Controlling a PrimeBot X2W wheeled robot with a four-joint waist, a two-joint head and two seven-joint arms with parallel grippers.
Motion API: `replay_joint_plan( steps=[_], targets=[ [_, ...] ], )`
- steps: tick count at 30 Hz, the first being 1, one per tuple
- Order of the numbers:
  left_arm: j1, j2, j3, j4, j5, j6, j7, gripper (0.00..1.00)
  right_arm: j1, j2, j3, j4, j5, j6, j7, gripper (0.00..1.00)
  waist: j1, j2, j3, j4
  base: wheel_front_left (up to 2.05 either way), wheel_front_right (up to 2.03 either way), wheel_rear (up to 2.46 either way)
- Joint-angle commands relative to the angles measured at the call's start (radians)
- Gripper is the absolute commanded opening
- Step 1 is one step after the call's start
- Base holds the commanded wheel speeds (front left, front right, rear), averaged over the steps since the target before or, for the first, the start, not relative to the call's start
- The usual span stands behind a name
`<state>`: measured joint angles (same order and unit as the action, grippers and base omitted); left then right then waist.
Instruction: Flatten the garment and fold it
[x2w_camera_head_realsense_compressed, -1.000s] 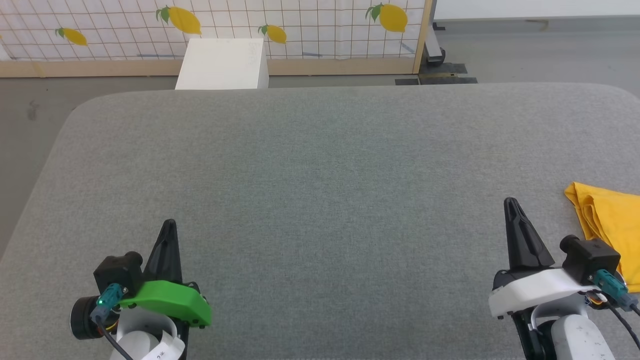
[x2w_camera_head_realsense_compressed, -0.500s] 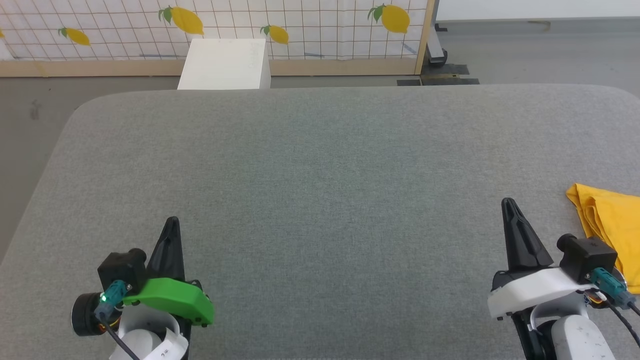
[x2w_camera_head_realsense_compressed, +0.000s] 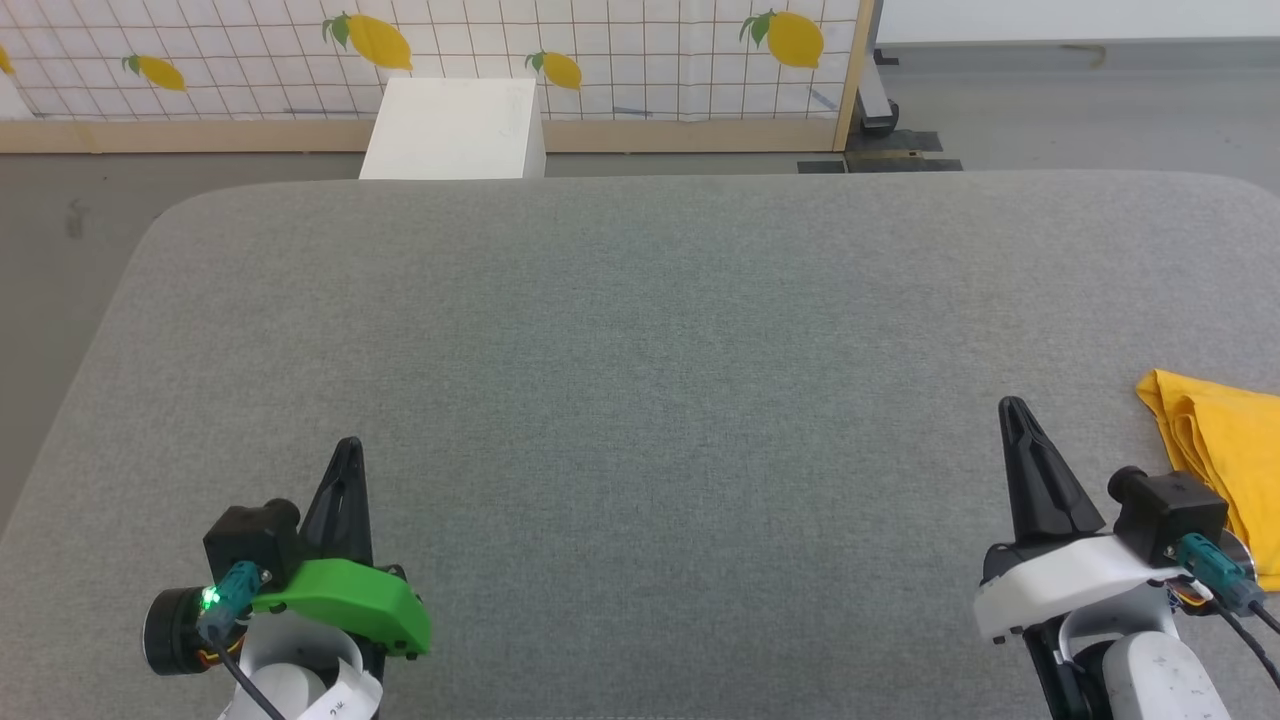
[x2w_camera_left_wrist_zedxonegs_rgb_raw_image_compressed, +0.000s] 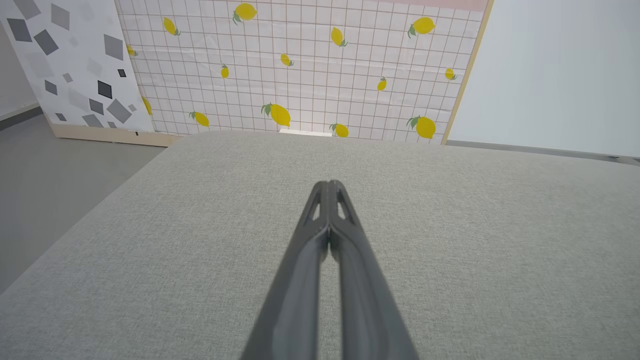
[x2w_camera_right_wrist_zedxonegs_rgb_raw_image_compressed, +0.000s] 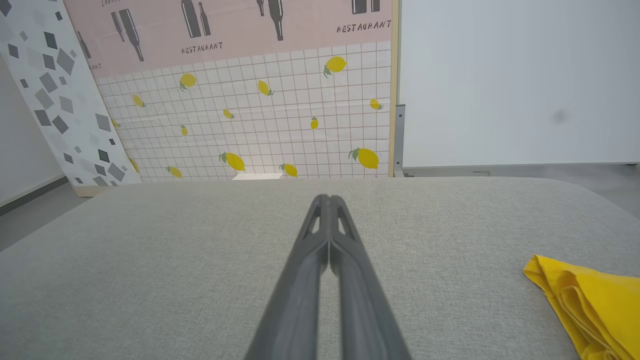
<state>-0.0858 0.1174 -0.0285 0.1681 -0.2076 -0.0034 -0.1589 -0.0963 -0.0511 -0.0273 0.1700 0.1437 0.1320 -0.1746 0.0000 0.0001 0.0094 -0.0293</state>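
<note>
One yellow garment (x2w_camera_head_realsense_compressed: 1235, 450), folded corner pointing left, folds running near-to-far

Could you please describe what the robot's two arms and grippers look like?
Both grippers have long, black, tapering fingers with small cut-outs near the tips. The left gripper has a green shell at its base, the right gripper a white shell. Each carries a black camera block with a teal plug and a black cable. The forearms are white; the left bears a paper tag.
</note>
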Motion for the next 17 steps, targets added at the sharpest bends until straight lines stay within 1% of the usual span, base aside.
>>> replay_joint_plan(
  steps=[1,17],
  targets=[
    [0.016,-0.007,0.003,-0.009,0.015,0.001,0.004,0.0,0.02,0.0,0.003,-0.01,-0.011,0.0,0.006,0.0,0.0,-0.0001,0.0,0.001,0.0,0.0,0.0],
    [0.029,-0.018,0.008,-0.039,0.051,0.002,0.033,0.0,0.034,0.0,0.007,-0.04,-0.036,-0.001,0.038,0.0,0.0,-0.0001,-0.002,0.006,0.0,0.0,0.0]
  ],
)
